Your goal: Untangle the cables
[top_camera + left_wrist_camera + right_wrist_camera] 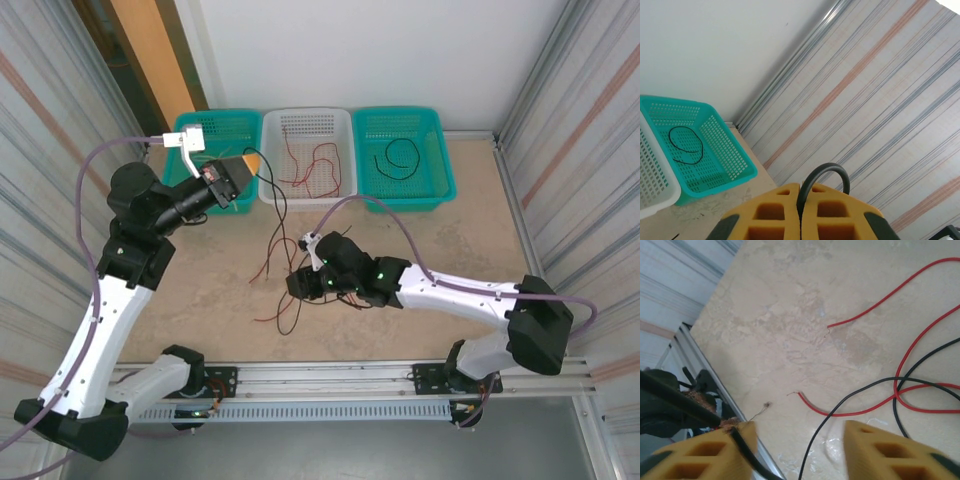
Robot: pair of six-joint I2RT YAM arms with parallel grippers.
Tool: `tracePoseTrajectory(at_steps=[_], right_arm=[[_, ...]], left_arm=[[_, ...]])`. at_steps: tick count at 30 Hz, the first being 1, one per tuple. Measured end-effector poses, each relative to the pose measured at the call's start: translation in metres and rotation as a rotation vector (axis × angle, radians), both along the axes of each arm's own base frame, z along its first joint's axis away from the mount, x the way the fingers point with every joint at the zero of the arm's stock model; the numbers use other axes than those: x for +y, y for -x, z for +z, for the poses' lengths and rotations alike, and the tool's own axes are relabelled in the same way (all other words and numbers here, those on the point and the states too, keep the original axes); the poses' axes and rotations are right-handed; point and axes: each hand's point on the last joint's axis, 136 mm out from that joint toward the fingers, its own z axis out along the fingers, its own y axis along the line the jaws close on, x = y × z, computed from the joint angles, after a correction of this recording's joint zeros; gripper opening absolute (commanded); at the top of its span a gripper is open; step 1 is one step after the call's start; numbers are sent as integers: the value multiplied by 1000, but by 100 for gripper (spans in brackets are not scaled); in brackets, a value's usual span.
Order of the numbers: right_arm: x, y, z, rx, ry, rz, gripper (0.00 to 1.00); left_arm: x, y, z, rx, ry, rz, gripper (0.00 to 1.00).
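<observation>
Pinching thin black wire (826, 166) in fully closed left gripper (800, 194).
Trailing toward 6 o'clock onto tan tabletop (790, 315), crossing thin red wires (897, 382) at 11 o'clock from right gripper (800, 432), spread apart, clamping nothing.

Place: robot test cell, lab-type.
Evidence: striped panel walls (40, 90) boxing in the bench (470, 240); aluminium rail (330, 372) along near edge; sorting baskets (307, 122) along far edge.

thin red and black cables (897, 394), loosely crossed
</observation>
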Motion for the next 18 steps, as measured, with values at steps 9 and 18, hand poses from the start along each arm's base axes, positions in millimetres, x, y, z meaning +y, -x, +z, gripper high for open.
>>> tracePoseTrajectory(at_steps=[9, 18], right_arm=[[-19, -28, -25, 39, 45, -113, 0], [-42, -32, -81, 122, 219, -181, 36]], left_arm=[[10, -7, 5, 6, 14, 35, 0], [17, -7, 29, -54, 47, 55, 0]])
